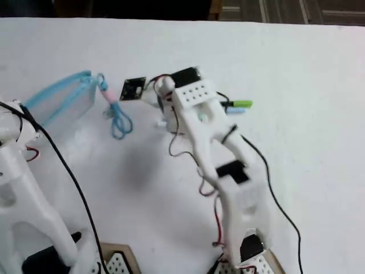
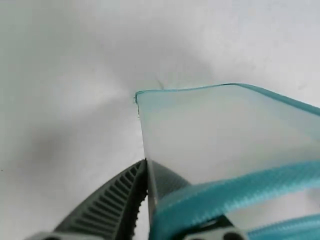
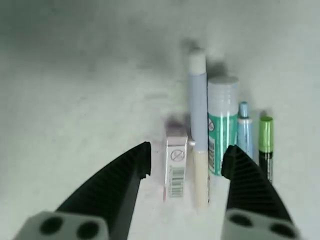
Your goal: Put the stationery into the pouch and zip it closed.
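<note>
table (image 1: 296, 63): white, seen from above, with two white arms on it.
pouch (image 1: 64, 105) (image 2: 215, 135): clear plastic with a teal zip edge, at the far left of the table. It is well apart from the stationery.
blue cord (image 1: 118, 123): a looped cord lying on the table at the end of the pouch nearer the middle.
left arm (image 1: 23, 188): comes up from the near left corner to the pouch's other end.
left jaws: closed on the clear wall of the pouch near one corner. One grey ribbed finger (image 2: 112, 205) is outside the wall and the other shows through it.
right arm (image 1: 217, 142): stretches from the near edge to the middle of the table, above the stationery.
right jaws: wide open and holding nothing. The two black fingers hang over the row, one on each side of the white box and the pale blue pen.
stationery: five pieces lying side by side on the table. In order across the row:
- small white box (image 3: 175, 167)
- pale blue pen (image 3: 198, 110)
- green-labelled glue stick (image 3: 222, 125)
- thin light blue tube (image 3: 244, 130)
- green marker (image 1: 242, 104) (image 3: 265, 137)
</note>
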